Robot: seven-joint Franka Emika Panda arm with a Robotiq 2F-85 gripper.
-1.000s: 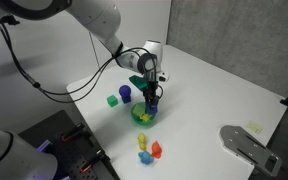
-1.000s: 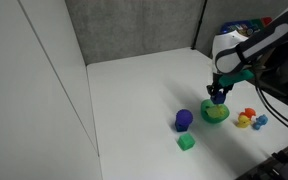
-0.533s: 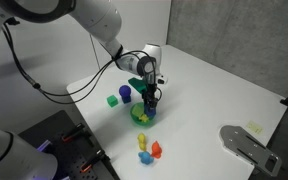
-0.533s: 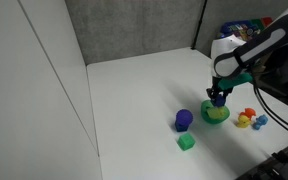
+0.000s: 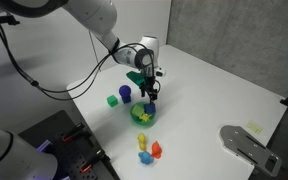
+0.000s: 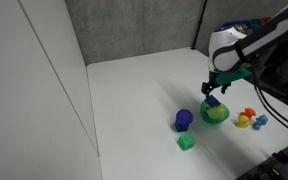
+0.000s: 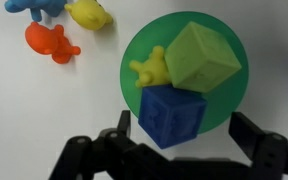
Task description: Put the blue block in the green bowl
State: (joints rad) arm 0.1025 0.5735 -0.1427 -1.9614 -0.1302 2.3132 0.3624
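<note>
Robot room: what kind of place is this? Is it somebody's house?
Probably a lab or test booth, not a house: a bare white table, grey speckled wall panels behind it, and black cables trailing off the robot arm.

Purple ball [image 5: 126,94]: resting on a dark blue block on the white table [image 5: 214,90], near the small green block [image 5: 112,100].
Orange toy [image 7: 50,42], yellow toy [image 7: 88,13]: lying close together.
Lime cube [image 7: 202,58]: sitting tilted beside a small yellow figure [image 7: 150,70].
</note>
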